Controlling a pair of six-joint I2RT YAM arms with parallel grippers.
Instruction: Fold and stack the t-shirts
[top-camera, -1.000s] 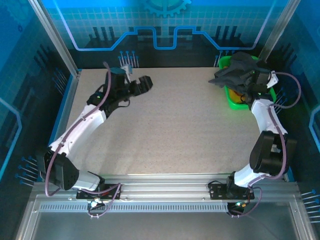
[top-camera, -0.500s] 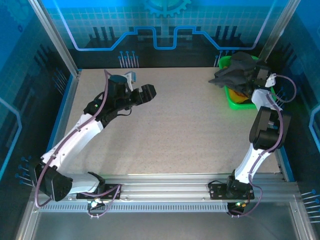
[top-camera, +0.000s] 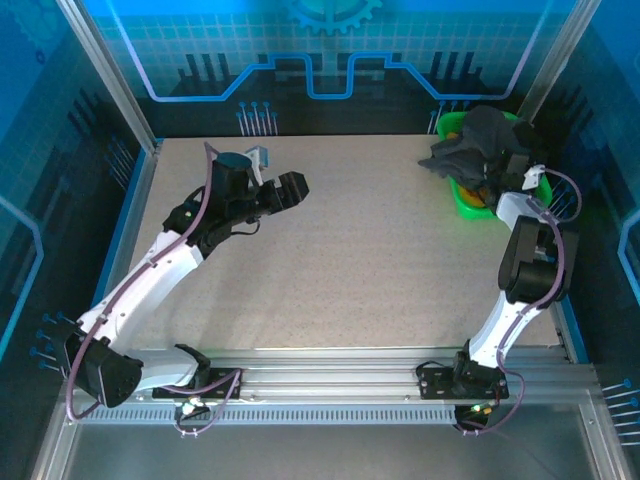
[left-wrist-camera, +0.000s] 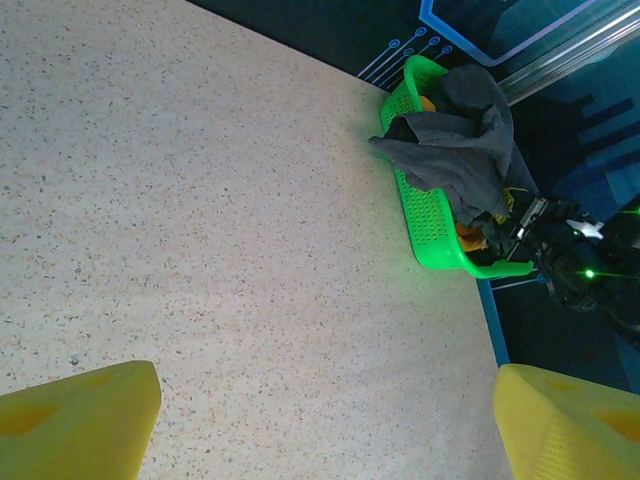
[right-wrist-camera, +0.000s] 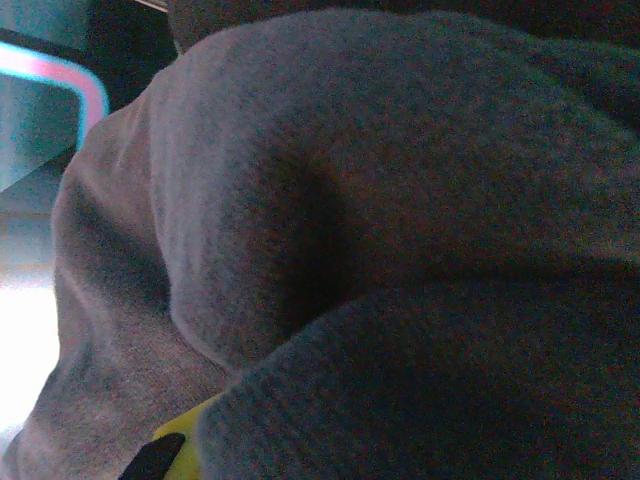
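Charcoal-grey cloth bunches round the one yellow finger pad (right-wrist-camera: 185, 440) we see from the right wrist, and the right gripper (top-camera: 512, 162) is clenched; we judge it is pinching a fold of the charcoal-grey t-shirt (top-camera: 470, 145), though the pinch itself is buried in fabric. That shirt lies heaped and crumpled over the far end of the green basket (top-camera: 468, 205), one limp flap spilling over the rim toward the surface (top-camera: 370, 270). It looks soft, thick and matte, full of deep rounded folds, with no flat panel or sleeve we can tell apart. Under it, inside the basket, a bit of mustard-yellow cloth (left-wrist-camera: 467, 232) peeks out, so at least one more shirt waits below. Further out, the left gripper (top-camera: 290, 188) hovers released, its yellow fingers (left-wrist-camera: 75, 420) wide apart, above the far-left part of the surface, well apart from the basket. No shirt lies on the surface, spread or folded, and no stack exists. We judge the task to be at its very start: the first shirt is only being seized, and pulling it out, flattening, folding and stacking are all left.
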